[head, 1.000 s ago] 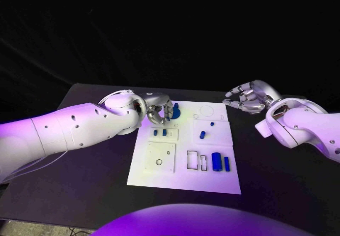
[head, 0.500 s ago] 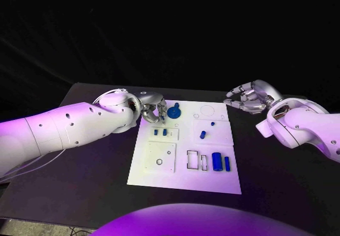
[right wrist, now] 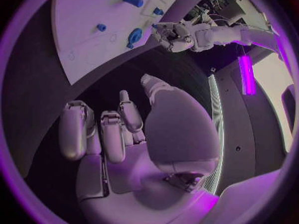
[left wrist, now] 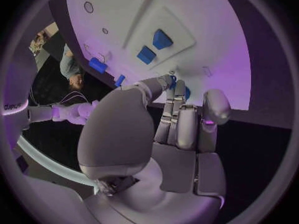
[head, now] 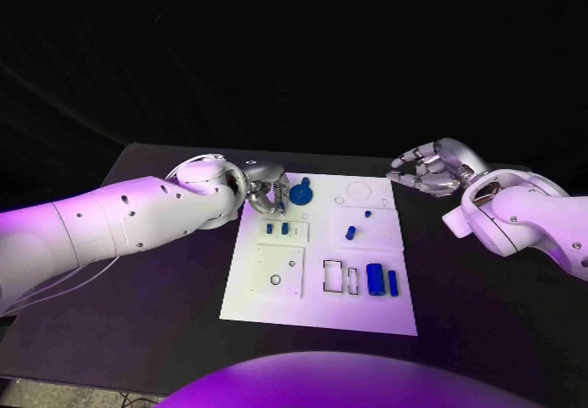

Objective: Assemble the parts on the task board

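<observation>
The white task board [head: 321, 259] lies mid-table. A blue round part [head: 302, 195] sits near its far left corner. My left hand [head: 268, 192] is beside it with fingers curled, and the thumb and fingertips [left wrist: 171, 84] close on a small blue piece [left wrist: 187, 91]. On the board are two small blue pieces [head: 277, 228], two more [head: 351, 231] toward the middle, and a thick blue cylinder [head: 375, 279] beside a thin one [head: 392, 283]. My right hand [head: 429, 171] hovers off the far right corner, fingers loosely bent and holding nothing [right wrist: 118, 129].
The board has a square plate with a small hole [head: 278, 270] at the near left and empty rectangular slots [head: 333, 276] beside the cylinders. Black table [head: 490, 297] surrounds the board on all sides.
My left hand has drawn back slightly to the left, uncovering more of the blue round part, which has stayed in place. The right hand has not moved.
</observation>
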### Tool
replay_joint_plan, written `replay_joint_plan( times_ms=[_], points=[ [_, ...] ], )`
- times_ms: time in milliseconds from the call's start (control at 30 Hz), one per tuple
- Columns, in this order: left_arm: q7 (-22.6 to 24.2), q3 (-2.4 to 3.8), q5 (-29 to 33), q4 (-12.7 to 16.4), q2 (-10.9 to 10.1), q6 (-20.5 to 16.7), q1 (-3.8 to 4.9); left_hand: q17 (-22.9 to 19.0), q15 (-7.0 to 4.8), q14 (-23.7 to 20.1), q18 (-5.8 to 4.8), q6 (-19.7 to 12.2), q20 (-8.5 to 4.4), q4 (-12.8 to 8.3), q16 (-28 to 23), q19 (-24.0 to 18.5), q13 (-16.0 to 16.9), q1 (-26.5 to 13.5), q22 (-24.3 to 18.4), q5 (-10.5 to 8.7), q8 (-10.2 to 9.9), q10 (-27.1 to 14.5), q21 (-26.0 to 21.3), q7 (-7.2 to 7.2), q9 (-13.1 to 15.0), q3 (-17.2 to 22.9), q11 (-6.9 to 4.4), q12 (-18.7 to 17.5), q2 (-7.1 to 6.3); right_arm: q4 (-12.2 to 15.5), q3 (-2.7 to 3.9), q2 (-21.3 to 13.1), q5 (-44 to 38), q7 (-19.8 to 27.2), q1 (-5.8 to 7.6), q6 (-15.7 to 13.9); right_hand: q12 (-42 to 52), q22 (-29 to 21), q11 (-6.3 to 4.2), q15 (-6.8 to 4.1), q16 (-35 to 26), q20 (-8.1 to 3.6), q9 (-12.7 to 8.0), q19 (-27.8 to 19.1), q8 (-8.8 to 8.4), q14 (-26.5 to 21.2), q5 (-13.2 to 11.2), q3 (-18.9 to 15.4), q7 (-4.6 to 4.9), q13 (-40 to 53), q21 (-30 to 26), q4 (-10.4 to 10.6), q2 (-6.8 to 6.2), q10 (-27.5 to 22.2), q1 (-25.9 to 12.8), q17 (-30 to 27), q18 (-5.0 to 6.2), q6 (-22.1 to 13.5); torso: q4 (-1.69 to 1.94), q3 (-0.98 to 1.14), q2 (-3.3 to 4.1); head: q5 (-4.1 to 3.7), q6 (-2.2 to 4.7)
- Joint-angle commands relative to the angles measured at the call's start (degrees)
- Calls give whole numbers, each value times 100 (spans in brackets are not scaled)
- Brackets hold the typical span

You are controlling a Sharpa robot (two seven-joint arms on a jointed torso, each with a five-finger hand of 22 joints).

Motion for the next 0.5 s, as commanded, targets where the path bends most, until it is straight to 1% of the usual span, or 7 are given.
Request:
replay_joint_plan(
  times_ms=[33,367,500],
  points=[
    [-39,0,-5,-9,24,190,-3,-4,-8,13,-95,25,2,-23,5,-5,8,-55,817,-18,-19,39,-19,11,3,4,6,-20,-2,5,0,5,-35,41,-3,48,-16,969,-9,8,-20,-4,10,-30,33,472,31,37,-19,1,-23,-11,23,-10,-38,1079,71,-24,2,3,-2,-1,-8],
    [-69,-4,-7,-29,49,286,-4,-10,-7,10,-93,23,3,-24,3,-11,8,-58,815,-21,-24,40,-27,12,3,5,7,-26,-1,2,0,8,-36,41,-3,48,-16,969,-9,8,-20,-4,10,-30,33,472,31,37,-19,1,-23,-11,23,-10,-38,1079,71,-24,5,-3,-3,-1,-25],
    [-69,-7,-7,-35,54,311,-4,-8,-6,11,-93,22,4,-27,4,-14,8,-60,814,-27,-27,42,-28,12,2,5,8,-32,-1,1,0,8,-36,42,-3,48,-16,969,-9,8,-20,-4,10,-30,33,472,31,37,-19,1,-23,-11,23,-10,-38,1079,71,-24,8,-1,-4,-1,-30]
  ],
)
